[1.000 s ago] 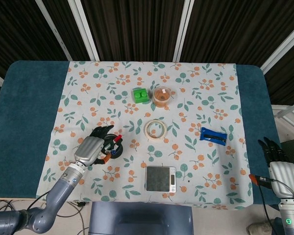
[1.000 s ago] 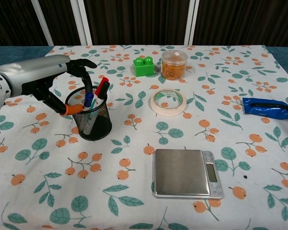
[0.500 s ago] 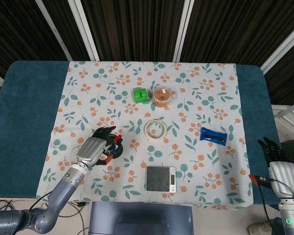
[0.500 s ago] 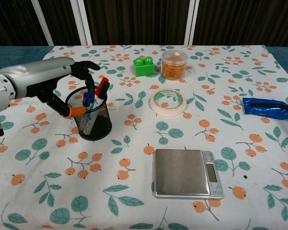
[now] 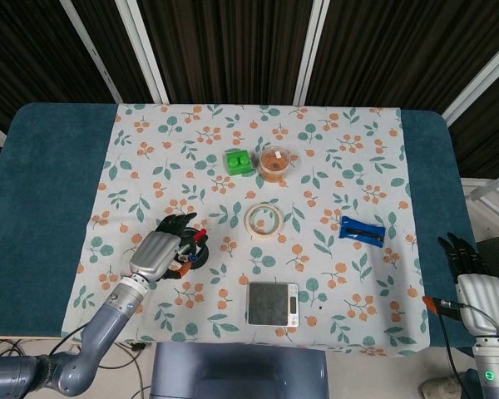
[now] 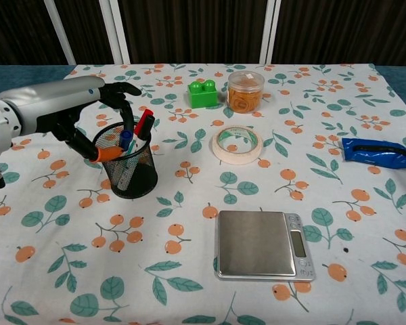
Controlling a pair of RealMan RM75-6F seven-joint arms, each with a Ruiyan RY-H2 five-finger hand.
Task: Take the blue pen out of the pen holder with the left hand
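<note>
Blue pen in pen holder, left hand fingers curled over it

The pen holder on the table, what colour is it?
Black wire mesh; the pen holder shows best in the chest view.

Head cam: high, looks straight down. Chest cam: low, fwd, closer. Both share tablecloth.
</note>
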